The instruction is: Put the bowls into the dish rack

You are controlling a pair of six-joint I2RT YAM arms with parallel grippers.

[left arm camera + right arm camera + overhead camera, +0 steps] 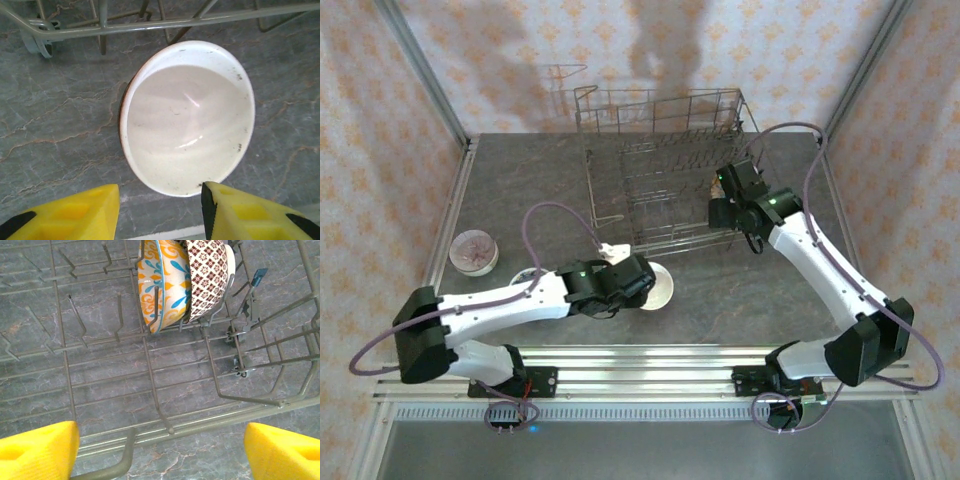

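Grey veined table (520, 180) is seen under everything. On it a white bowl (187, 117) is laid upright, just in front of the dish rack (665, 170), probably waiting to be picked. Its near rim is found below the tips of the left gripper (161, 205), whose jaws are partly open with nothing gripped yet. Inside the rack an orange-and-blue bowl (162, 285) and a brown-patterned bowl (205, 275) are stood on edge between tines, so they are kept from falling. Over the rack floor the right gripper (161, 435) is held wide open and empty. A pinkish bowl (474, 251) is left well apart, at the table's left side
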